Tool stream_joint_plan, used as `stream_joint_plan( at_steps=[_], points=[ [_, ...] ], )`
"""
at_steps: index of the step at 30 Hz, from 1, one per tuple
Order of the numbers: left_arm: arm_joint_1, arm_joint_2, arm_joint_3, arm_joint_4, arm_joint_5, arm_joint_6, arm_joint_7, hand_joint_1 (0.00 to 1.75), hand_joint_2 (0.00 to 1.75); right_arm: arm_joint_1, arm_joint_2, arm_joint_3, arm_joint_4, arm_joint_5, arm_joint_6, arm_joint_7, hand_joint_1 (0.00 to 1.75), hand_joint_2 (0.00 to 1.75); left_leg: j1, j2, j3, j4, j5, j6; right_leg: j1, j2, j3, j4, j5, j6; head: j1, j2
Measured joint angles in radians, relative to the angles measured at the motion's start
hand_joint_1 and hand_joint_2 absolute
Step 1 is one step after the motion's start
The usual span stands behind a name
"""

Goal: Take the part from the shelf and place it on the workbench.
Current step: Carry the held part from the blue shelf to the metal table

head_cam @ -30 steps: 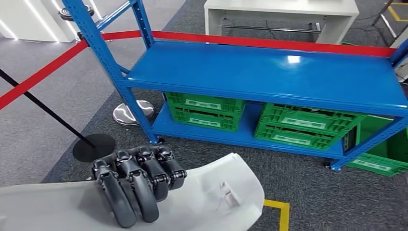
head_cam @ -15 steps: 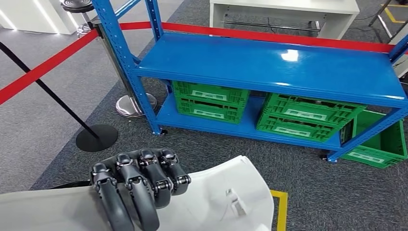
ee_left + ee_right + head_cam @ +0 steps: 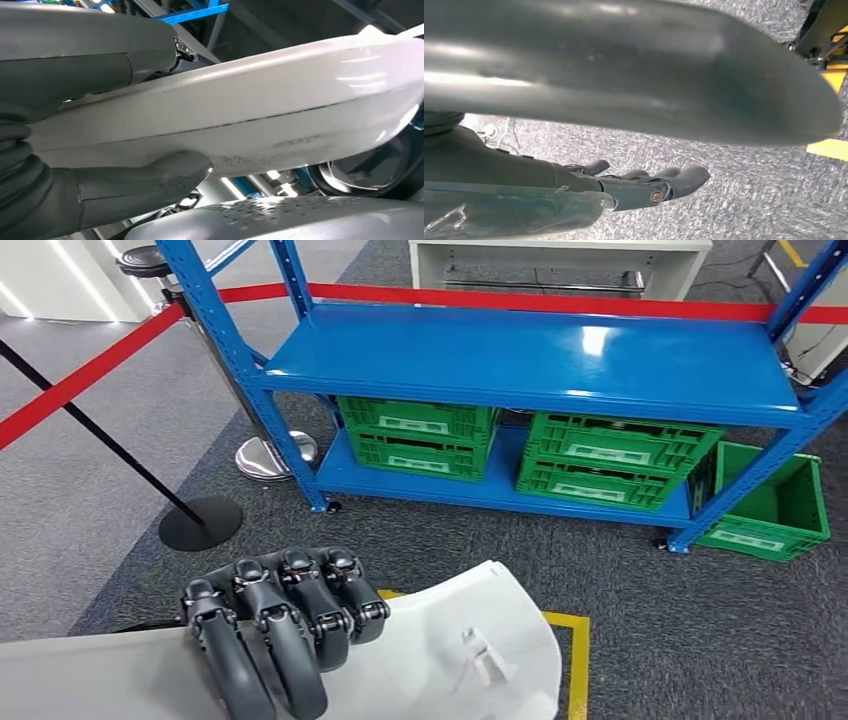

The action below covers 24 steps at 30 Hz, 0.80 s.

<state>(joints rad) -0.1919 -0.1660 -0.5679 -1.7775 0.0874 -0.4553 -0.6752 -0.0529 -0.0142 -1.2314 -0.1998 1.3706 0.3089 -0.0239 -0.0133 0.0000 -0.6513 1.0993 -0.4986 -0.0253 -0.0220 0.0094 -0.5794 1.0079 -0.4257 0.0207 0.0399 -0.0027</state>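
The part (image 3: pixel 450 650) is a long, curved white panel held low in front of me in the head view. My left hand (image 3: pixel 275 640) grips it, dark fingers (image 3: pixel 300 610) curled over its upper face. In the left wrist view the thumb (image 3: pixel 150 182) presses the part (image 3: pixel 260 115) from the other side. The right wrist view has my right hand (image 3: pixel 644 187) clear of the part (image 3: pixel 624 65), fingers stretched out over the carpet and holding nothing. The blue shelf (image 3: pixel 520 355) stands ahead, its top board bare.
Green crates (image 3: pixel 420 440) fill the shelf's lower level, and another crate (image 3: pixel 770 505) sits on the floor at its right. A red barrier rope (image 3: pixel 80 385) and a black post base (image 3: pixel 200 522) are on the left. Yellow floor tape (image 3: pixel 578 660) lies near me. A white bench (image 3: pixel 560 255) stands behind the shelf.
The whole picture has shifted, so the camera moved: more floor lies before the shelf and the right crate has come more fully into view. My left hand keeps its grip on the part.
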Motion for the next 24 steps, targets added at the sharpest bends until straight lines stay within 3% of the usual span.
stream_joint_plan(
  at_steps=[2, 3, 4, 5, 7, 9, 12, 14, 16, 18, 19, 20, 22, 24],
  points=[
    [0.000, 0.003, 0.000, 0.001, 0.005, 0.009, 0.000, 1.75, 1.75, 0.001, -0.001, -0.004, 0.000, -0.017, -0.001, -0.001, 0.00, 0.00, 0.000, 0.000, -0.040, 0.130, -0.066, 0.002, 0.006, 0.002, -0.025, 0.000, 0.018, -0.006, -0.006, 0.000],
    [0.001, 0.005, -0.001, 0.001, 0.007, 0.013, 0.000, 1.75, 1.75, 0.001, 0.000, -0.006, 0.000, -0.024, -0.002, -0.001, 0.00, 0.00, -0.001, 0.000, -0.044, 0.164, -0.069, 0.006, 0.009, 0.005, -0.037, 0.001, 0.028, -0.007, -0.008, 0.000],
    [0.001, 0.007, -0.001, 0.002, 0.007, 0.014, 0.000, 1.75, 1.75, 0.001, 0.000, -0.008, 0.000, -0.028, -0.002, -0.001, 0.00, 0.00, -0.002, -0.001, -0.032, 0.166, -0.050, 0.011, 0.011, 0.008, -0.048, 0.001, 0.038, -0.008, -0.008, 0.000],
    [0.001, 0.009, -0.001, 0.002, 0.007, 0.014, 0.000, 1.75, 1.75, 0.000, 0.000, -0.010, 0.000, -0.031, -0.002, 0.000, 0.00, 0.00, -0.004, -0.004, -0.001, 0.135, -0.021, 0.017, 0.013, 0.014, -0.059, 0.001, 0.047, -0.007, -0.008, 0.000],
    [0.000, 0.010, -0.001, 0.002, 0.006, 0.015, 0.000, 1.75, 1.75, -0.002, 0.001, -0.014, 0.000, -0.037, -0.002, 0.004, 0.00, 0.00, -0.007, -0.025, 0.097, 0.006, 0.015, 0.030, 0.014, 0.027, -0.075, 0.002, 0.065, -0.003, -0.009, 0.000],
    [0.000, 0.011, -0.002, 0.002, 0.004, 0.016, 0.000, 1.75, 1.75, -0.004, 0.002, -0.017, 0.000, -0.041, -0.003, 0.007, 0.00, 0.00, -0.009, -0.046, 0.168, -0.104, 0.002, 0.036, 0.014, 0.039, -0.085, 0.002, 0.082, 0.006, -0.010, 0.000],
    [0.002, 0.013, -0.002, 0.002, 0.004, 0.019, 0.000, 1.75, 1.75, 0.002, 0.002, -0.024, 0.000, -0.046, -0.006, 0.010, 0.00, 0.00, -0.007, -0.035, 0.176, -0.138, 0.003, 0.041, 0.012, 0.050, -0.095, -0.004, 0.100, 0.024, -0.009, 0.000],
    [0.005, 0.013, -0.002, 0.002, 0.006, 0.022, 0.000, 1.75, 1.75, 0.005, 0.002, -0.030, 0.000, -0.052, -0.010, 0.011, 0.00, 0.00, -0.002, -0.020, 0.169, -0.143, 0.018, 0.050, 0.012, 0.034, -0.120, 0.047, 0.062, 0.035, -0.005, 0.000],
    [0.012, 0.016, -0.002, 0.002, 0.009, 0.030, 0.000, 1.75, 1.75, 0.004, 0.003, -0.037, 0.000, -0.061, -0.020, 0.012, 0.00, 0.00, -0.002, -0.003, 0.159, -0.142, 0.028, 0.054, 0.011, 0.012, -0.168, 0.177, -0.017, 0.044, 0.000, 0.000],
    [0.019, 0.021, -0.004, 0.002, 0.013, 0.037, 0.000, 1.75, 1.75, 0.004, 0.002, -0.046, 0.000, -0.075, -0.037, 0.008, 0.00, 0.00, -0.002, 0.017, 0.149, -0.141, 0.036, 0.052, 0.010, 0.002, -0.192, 0.276, -0.064, 0.052, 0.000, 0.000],
    [0.020, 0.024, -0.005, 0.002, 0.014, 0.039, 0.000, 1.75, 1.75, 0.005, 0.002, -0.053, 0.000, -0.083, -0.046, 0.004, 0.00, 0.00, -0.002, 0.026, 0.144, -0.139, 0.038, 0.051, 0.008, -0.002, -0.176, 0.272, -0.062, 0.055, 0.000, 0.000],
    [0.021, 0.026, -0.006, 0.002, 0.013, 0.039, 0.000, 1.75, 1.75, 0.006, 0.001, -0.060, -0.001, -0.092, -0.055, -0.003, 0.00, 0.00, -0.001, 0.035, 0.141, -0.138, 0.040, 0.049, 0.007, -0.007, -0.138, 0.227, -0.046, 0.057, 0.000, 0.000],
    [0.021, 0.029, -0.008, 0.002, 0.009, 0.039, 0.000, 1.75, 1.75, 0.004, -0.001, -0.075, -0.002, -0.115, -0.070, -0.022, 0.00, 0.00, -0.002, 0.051, 0.138, -0.132, 0.040, 0.041, 0.005, -0.031, -0.042, 0.090, -0.011, 0.059, 0.000, 0.000],
    [0.021, 0.030, -0.010, 0.002, 0.009, 0.039, 0.000, 1.75, 1.75, -0.001, -0.002, -0.094, -0.003, -0.142, -0.082, -0.045, 0.00, 0.00, -0.007, 0.062, 0.134, -0.127, 0.039, 0.032, 0.007, -0.042, 0.003, 0.015, 0.000, 0.044, -0.004, 0.000]
  ],
)
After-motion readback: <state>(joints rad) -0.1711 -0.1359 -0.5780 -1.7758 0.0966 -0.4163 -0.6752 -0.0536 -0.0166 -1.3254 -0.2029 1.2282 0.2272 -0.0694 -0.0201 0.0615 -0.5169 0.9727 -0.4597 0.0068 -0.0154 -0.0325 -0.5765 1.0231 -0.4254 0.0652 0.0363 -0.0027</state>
